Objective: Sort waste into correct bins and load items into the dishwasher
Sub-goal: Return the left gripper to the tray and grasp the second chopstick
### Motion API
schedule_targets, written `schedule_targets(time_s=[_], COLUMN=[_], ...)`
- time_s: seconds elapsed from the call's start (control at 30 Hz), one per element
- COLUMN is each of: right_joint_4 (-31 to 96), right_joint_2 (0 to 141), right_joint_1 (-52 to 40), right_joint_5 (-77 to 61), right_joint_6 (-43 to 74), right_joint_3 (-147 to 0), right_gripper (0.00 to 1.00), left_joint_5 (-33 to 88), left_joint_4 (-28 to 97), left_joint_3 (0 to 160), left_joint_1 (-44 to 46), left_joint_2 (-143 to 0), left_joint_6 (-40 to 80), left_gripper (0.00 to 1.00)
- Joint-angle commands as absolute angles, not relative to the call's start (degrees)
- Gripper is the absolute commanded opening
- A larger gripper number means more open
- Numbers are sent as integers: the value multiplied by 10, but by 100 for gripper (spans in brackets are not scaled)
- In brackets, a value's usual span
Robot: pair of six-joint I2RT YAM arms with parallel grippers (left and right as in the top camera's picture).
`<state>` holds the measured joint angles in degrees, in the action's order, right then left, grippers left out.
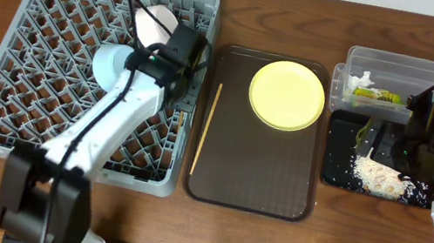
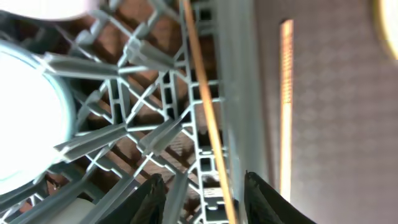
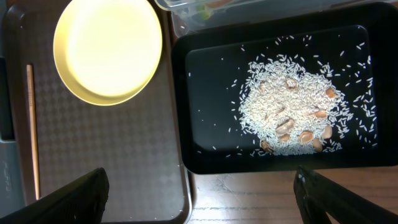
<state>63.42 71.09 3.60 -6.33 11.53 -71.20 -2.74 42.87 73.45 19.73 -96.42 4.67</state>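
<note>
Left wrist view, operator: is 1 chopstick (image 2: pixel 202 87) clamped?
Technician: No. Left gripper (image 2: pixel 204 180) is part open, and the stick sits loose between its fingers, over the rack (image 2: pixel 106 138), right side. Retract straight up to avoid snagging it. The frame edge cuts off its end. Right gripper (image 3: pixel 208 199) hangs wide, empty, above the black tray (image 3: pixel 205 93).

In the left wrist view the light blue bowl (image 2: pixel 25 118) is running off the left edge and the yellow plate (image 2: pixel 392 22) is showing only a blurred sliver, while the right wrist view's top edge is cropping the clear tub (image 3: pixel 261 4).
</note>
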Motion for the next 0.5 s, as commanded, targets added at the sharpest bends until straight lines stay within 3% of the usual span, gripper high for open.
schedule_targets(time_s=[0.0, 0.1, 0.47], right_joint_4=[635, 634, 635], right_joint_2=[707, 707, 707], right_joint_1=[38, 38, 38], right_joint_5=[-58, -58, -58], right_joint_6=[115, 115, 115], right_joint_3=[-721, -721, -721], right_gripper=[93, 93, 93], left_joint_5=[34, 89, 59], left_joint_4=[423, 420, 384], left_joint_3=[744, 744, 722], left_joint_1=[208, 225, 292], left_joint_2=[-901, -896, -995], left_joint_6=[43, 50, 81], left_gripper=[39, 39, 49])
